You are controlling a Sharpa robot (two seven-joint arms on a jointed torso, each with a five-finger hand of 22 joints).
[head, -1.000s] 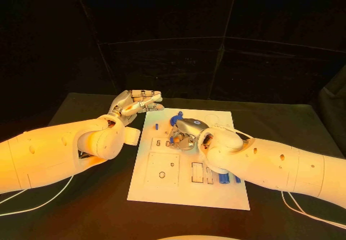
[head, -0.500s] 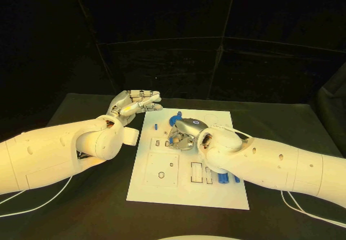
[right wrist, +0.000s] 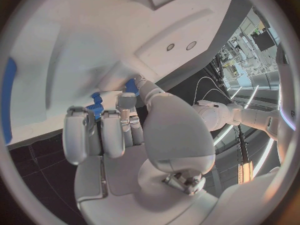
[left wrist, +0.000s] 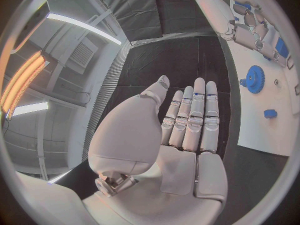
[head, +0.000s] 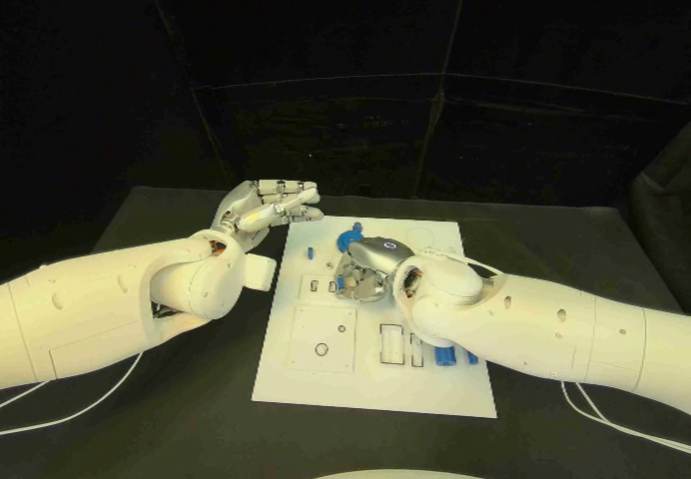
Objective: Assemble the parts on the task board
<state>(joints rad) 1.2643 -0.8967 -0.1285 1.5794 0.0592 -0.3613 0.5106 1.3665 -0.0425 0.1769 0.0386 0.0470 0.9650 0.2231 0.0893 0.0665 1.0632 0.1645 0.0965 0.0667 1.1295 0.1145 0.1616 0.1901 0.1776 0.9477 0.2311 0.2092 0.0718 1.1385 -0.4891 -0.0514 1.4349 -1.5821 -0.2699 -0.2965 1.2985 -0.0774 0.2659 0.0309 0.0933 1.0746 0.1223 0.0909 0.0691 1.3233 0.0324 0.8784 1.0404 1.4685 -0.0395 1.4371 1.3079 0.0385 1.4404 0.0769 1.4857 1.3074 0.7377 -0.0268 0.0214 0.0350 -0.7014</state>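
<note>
Task board: white plate, mid-table, with rectangular recesses in its near half. Blue parts lie in a small cluster at the board's right edge, beside the slotted recesses and partly under the right forearm. A blue gear sits near the board's far end, and a small blue piece lies close to the board's far-left edge.

Right hand: over the board's far-middle, just nearer than the gear, fingers curled down toward the plate. Wrist view shows blue bits by the fingertips; can't tell if anything is gripped.

Left hand: off the board's far-left corner, raised, fingers straight and side by side, holding nothing.
</note>
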